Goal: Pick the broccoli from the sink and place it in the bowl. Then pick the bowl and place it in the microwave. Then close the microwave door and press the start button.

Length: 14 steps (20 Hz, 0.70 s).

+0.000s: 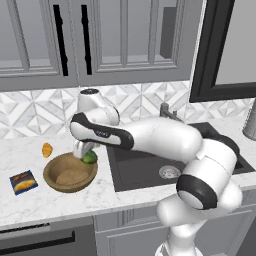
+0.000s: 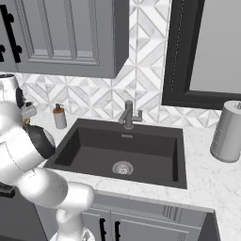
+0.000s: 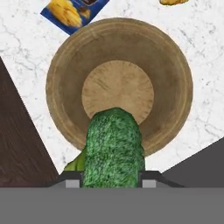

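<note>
Writing: I am reading no legible text on the blue packet (image 1: 23,182); its print is blurring out.
Hidden: the arm is covering part of the sink (image 2: 123,149) in my left base view; the croissant (image 3: 174,1) is being cut off at the hand view's top edge.
Fingers: the fingers (image 3: 150,178) are standing partway apart, clamping the broccoli (image 3: 114,148) between them.
Broccoli: I am seeing it hanging over the far right rim of the bowl (image 3: 70,65), clear of the sink.
Bowl: sitting on the counter (image 1: 30,205), left of the sink.
</note>
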Available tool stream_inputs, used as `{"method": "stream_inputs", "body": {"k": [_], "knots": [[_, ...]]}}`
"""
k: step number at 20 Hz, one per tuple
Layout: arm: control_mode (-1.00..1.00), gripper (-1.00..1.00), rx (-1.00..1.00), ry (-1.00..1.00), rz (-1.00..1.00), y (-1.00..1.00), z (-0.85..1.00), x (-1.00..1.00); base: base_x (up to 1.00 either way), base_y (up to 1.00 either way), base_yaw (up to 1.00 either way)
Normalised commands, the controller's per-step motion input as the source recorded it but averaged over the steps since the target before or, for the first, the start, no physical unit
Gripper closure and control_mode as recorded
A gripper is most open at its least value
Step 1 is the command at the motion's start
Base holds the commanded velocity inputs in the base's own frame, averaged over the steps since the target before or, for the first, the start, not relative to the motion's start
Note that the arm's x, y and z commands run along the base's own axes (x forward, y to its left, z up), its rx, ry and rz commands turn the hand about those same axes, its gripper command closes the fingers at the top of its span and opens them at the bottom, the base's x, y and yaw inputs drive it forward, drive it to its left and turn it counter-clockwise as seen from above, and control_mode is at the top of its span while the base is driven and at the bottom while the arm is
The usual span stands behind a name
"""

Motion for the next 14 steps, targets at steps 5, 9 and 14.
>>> {"method": "stream_inputs", "body": {"k": [5,9,14], "knots": [[-1.00,1.00,-0.02,0.00,-0.01,0.50,-0.63,0.32,0.00,0.00,0.00],[-1.00,1.00,0.00,0.00,-0.02,0.13,-0.62,0.21,0.00,0.00,0.00],[-1.00,-1.00,0.00,0.01,0.00,0.00,-0.12,0.00,0.00,0.00,0.00]]}}
